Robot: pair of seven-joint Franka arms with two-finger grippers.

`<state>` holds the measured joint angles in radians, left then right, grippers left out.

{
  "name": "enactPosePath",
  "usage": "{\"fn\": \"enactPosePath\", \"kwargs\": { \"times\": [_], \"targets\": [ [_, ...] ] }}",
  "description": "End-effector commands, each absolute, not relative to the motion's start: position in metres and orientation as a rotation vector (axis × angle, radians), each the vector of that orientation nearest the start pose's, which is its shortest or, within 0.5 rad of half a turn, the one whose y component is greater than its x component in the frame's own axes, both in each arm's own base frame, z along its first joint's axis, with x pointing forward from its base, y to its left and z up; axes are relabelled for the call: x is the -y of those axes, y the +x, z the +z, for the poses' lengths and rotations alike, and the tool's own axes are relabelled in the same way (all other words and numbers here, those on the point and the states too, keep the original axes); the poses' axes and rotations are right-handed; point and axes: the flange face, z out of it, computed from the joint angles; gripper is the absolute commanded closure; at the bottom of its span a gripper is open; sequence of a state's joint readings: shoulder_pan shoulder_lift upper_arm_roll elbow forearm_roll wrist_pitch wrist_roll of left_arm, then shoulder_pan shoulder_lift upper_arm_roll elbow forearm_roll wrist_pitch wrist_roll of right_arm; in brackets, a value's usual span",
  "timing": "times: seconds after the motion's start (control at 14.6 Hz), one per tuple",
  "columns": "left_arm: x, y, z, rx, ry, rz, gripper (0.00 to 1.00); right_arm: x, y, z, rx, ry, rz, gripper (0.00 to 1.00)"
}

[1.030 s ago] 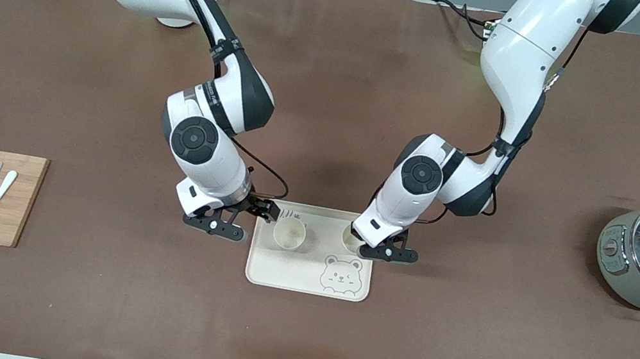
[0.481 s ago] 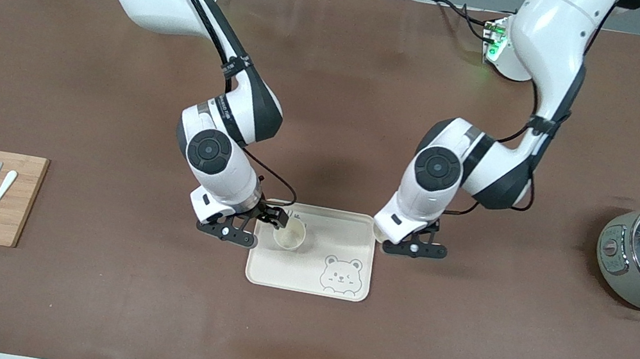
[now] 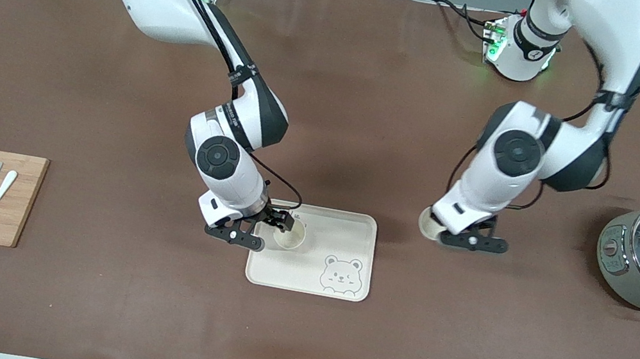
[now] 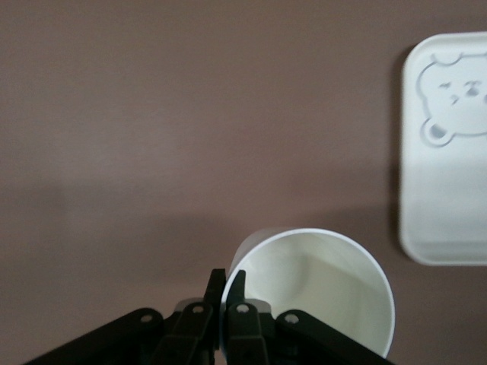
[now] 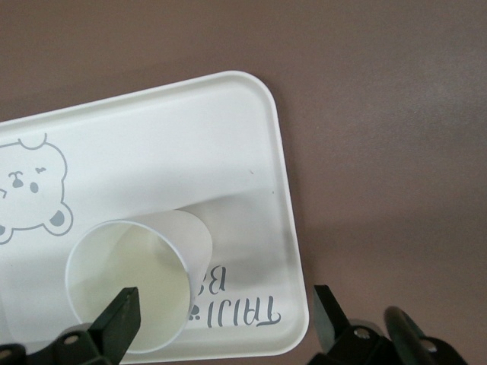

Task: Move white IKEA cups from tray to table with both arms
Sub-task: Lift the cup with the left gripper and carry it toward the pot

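Where tray point(image 3: 351, 227) ends, held cup point(image 3: 430, 225) hangs

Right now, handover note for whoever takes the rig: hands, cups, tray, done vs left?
Left hand: shut on the rim of one white cup, which is off the tray and over bare table toward the left arm's end; whether it already touches the table cannot be told.
Right hand: open, fingers either side of the rim of the second cup, which stands upright on the tray near the lettered end.
Done: first cup has cleared the tray.
Left: release the first cup on the table; close on the second cup, lift it and set it on the table.
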<state>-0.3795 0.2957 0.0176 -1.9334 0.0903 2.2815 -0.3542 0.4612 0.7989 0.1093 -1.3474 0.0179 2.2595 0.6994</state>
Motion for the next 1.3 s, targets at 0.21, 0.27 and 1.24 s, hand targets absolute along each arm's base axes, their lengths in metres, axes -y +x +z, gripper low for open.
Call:
{"fn": "enactPosePath", "kwargs": {
  "times": [0.21,0.27,1.24],
  "targets": [
    [0.115,0.519,0.368,-0.271,-3.21,-0.156,1.0,-0.403,0.645,0.246,-0.271,-2.982,-0.098,0.0],
    [0.098,0.511,0.37,-0.308,-3.221,-0.159,1.0,-0.404,0.645,0.243,-0.268,-2.982,-0.1,0.0],
    [0.04,0.484,0.271,-0.446,-3.168,-0.264,1.0,-0.413,0.641,0.218,-0.253,-2.969,-0.124,0.0]
  ]
}}
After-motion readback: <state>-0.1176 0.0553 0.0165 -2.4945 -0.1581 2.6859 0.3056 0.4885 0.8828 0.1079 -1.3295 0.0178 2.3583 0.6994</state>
